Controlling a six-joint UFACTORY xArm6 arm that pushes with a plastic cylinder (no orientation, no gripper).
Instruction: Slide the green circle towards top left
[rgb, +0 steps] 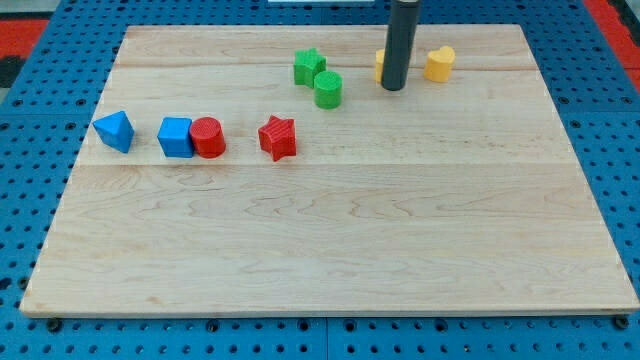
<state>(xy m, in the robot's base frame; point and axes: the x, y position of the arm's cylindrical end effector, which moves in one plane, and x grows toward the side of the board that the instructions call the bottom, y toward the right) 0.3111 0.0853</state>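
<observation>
Here, the green circle (328, 89) is found at the far middle of the table (330, 250), touching the green star (309, 67) on its far left. My tip (393, 87) is set down well right of it, between two yellow blocks (440, 63); no claw is fitted.

wooden board (330, 240) carries two green, two red, two blue, perhaps two yellow blocks.
</observation>
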